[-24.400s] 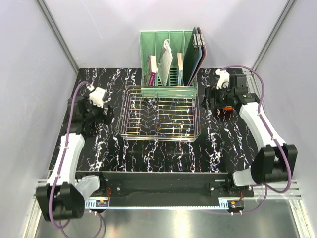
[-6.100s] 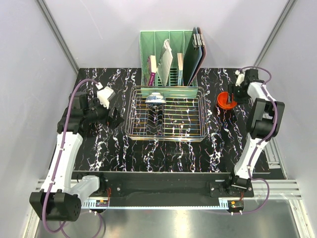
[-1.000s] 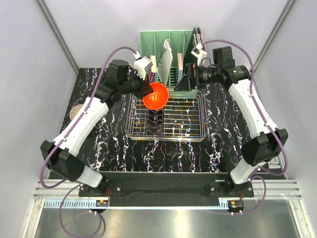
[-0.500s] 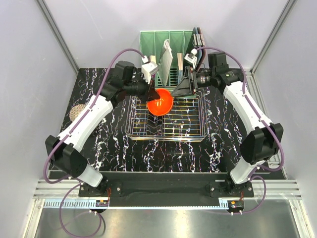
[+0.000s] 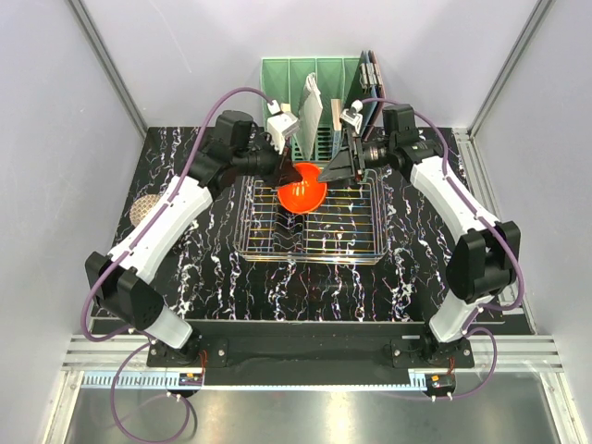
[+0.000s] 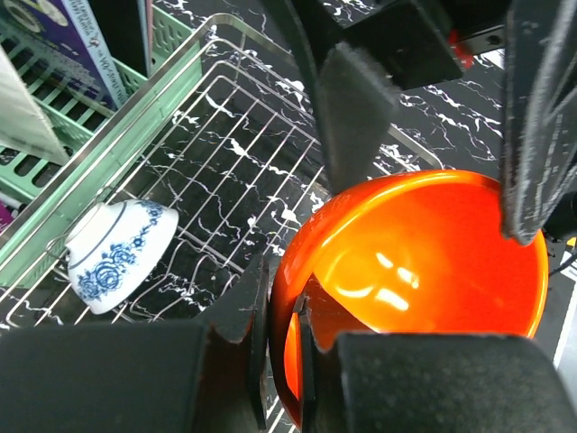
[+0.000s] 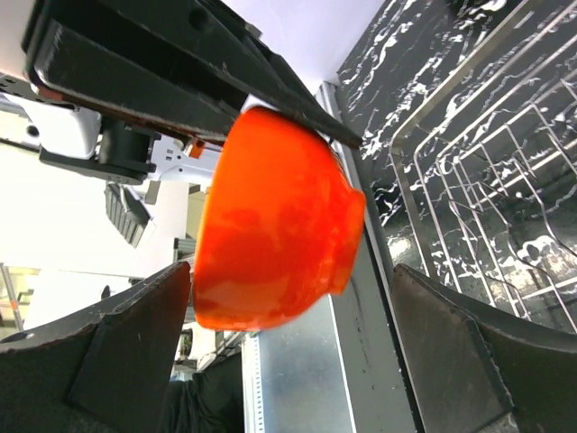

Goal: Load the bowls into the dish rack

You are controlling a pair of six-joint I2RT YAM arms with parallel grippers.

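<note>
Nearest you, the black marbled counter (image 5: 213,277) carries a pale lattice-patterned bowl (image 5: 139,211) at its left edge, and the left arm covers part of its round. Beyond it, mid-counter, sits the dish rack (image 5: 356,245), a chrome wire basket. In its far-left corner, against the wall next to the organizer, a white-blue bowl (image 6: 122,253) lies tipped on its side. You only get it from the left wrist view, because the left arm's wrist hides it from above. Only the dark counter shows through the tines at the rack's left middle. Over the rack's far half hangs the orange bowl (image 5: 303,192), its glossy inside open to the top camera. The left fingers (image 6: 251,316) are clamped on its rim, one inside and one outside. The right fingers (image 7: 99,361) are spread wide, one to either side of the bowl, and you cannot tell whether either touches it. Farthest back, just behind the rack, the green organizer (image 5: 314,102) holds booklets and flat boards upright in its slots, among them a purple booklet (image 6: 72,36) cut off by the frame edge.
</note>
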